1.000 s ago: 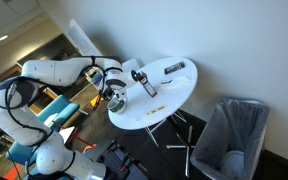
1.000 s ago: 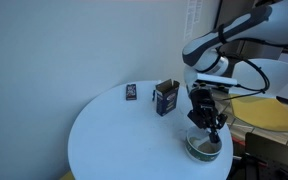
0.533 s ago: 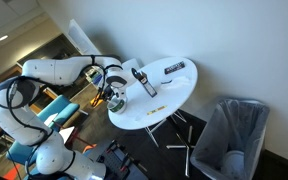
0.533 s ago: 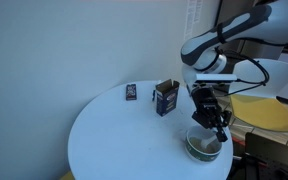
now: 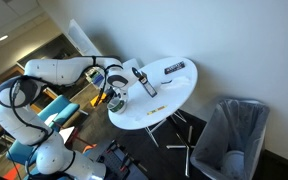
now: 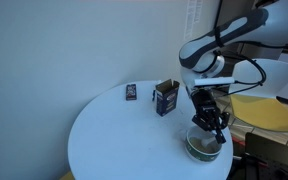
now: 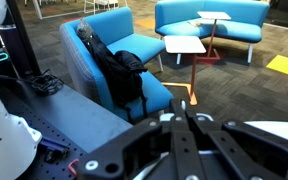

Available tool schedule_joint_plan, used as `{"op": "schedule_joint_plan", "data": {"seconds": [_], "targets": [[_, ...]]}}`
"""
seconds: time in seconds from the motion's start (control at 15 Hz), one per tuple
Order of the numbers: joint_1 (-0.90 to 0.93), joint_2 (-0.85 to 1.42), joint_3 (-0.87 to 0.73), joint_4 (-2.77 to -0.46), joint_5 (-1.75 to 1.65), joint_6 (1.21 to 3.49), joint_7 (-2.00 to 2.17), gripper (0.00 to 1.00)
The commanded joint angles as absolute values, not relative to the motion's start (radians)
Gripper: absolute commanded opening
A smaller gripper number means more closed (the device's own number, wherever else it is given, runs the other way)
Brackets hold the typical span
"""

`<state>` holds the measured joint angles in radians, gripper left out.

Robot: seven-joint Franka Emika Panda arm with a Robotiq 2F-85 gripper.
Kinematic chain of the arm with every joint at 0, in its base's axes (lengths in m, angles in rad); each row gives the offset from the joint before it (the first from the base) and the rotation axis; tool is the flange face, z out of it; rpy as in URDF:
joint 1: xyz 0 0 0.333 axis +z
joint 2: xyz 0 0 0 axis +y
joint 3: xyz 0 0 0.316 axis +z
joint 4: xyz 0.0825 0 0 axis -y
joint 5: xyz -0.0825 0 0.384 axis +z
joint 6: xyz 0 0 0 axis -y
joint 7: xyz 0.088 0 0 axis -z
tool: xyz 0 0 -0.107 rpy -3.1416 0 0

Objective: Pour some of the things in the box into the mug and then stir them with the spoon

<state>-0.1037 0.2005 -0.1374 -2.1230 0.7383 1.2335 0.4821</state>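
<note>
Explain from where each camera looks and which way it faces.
Exterior view: high up, looking down on the white table; the whole arm shows.
Exterior view: well above the table, facing a pale wall; the gripper hangs above the mug.
Wrist view: on the wrist, facing blue sofas; the gripper fills the bottom.
Both exterior views share table, box and gripper.

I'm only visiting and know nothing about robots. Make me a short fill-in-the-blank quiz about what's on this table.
1. The round table is ____ in colour.
2. Of the box and the mug, the gripper hangs over the ____.
3. The box stands ____, not lying flat.
4. The sofas in the wrist view are ____.
Missing words: white; mug; upright; blue.
</note>
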Motion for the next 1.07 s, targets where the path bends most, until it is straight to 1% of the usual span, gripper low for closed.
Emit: {"op": "schedule_joint_plan", "data": {"seconds": [0.0, 0.27, 0.73, 1.0], "targets": [[-0.085, 0.193, -0.138, -2.101, 0.710, 1.287, 0.483, 0.01], [-0.076, 0.201, -0.129, -2.094, 0.723, 1.332, 0.443, 0.01], [-0.071, 0.209, -0.111, -2.090, 0.767, 1.338, 0.341, 0.01], [-0.069, 0.231, -0.103, -2.075, 0.798, 1.293, 0.337, 0.01]]}}
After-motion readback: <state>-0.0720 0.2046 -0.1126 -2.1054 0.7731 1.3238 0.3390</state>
